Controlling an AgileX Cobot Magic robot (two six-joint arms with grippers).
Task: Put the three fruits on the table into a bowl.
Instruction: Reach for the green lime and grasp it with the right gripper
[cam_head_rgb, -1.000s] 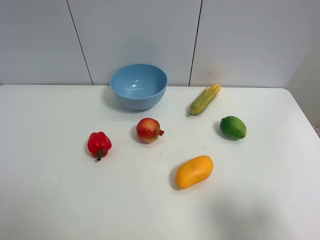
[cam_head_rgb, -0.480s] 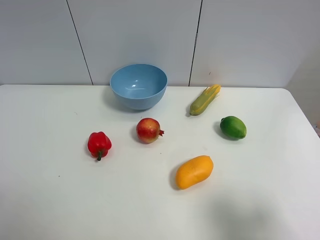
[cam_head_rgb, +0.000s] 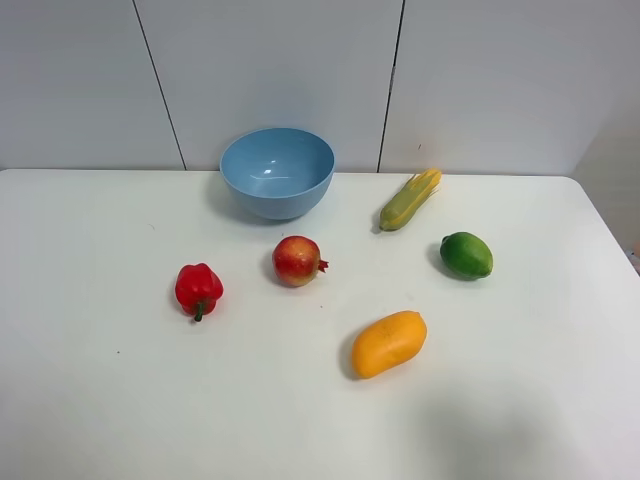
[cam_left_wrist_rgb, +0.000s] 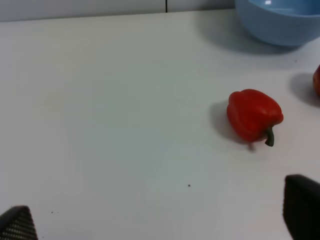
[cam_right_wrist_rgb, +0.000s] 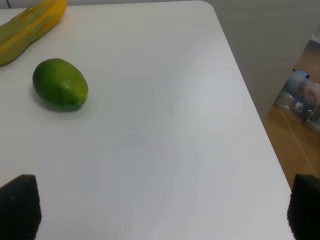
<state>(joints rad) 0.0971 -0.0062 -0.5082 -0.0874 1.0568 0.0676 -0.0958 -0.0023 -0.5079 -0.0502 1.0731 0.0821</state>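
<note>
Left wrist view gave me the left gripper (cam_left_wrist_rgb: 160, 217) with its two dark fingertips (cam_left_wrist_rgb: 301, 207) set wide apart and nothing between them, over bare white table (cam_left_wrist_rgb: 110, 125). The red bell pepper (cam_left_wrist_rgb: 254, 115) lay ahead of it, and the light-blue bowl (cam_left_wrist_rgb: 280, 20) beyond that. The right gripper (cam_right_wrist_rgb: 162, 206) was spread just as wide and empty, with the lime (cam_right_wrist_rgb: 60, 84) and the corn cob (cam_right_wrist_rgb: 30, 25) ahead of it, near the table's rounded corner.

On the exterior high camera I took the pomegranate (cam_head_rgb: 298, 261) as my dial's centre. The bowl stood at 12 o'clock by the back edge, the corn cob at 2, the lime at 3, the mango (cam_head_rgb: 389, 343) between 4 and 5, and the red bell pepper between 8 and 9. All three fruits lay on the table, apart from each other and outside the bowl. Pale wall panels (cam_head_rgb: 280, 60) with dark seams rose behind. Past the table's right edge I saw wooden floor (cam_right_wrist_rgb: 295, 145).
</note>
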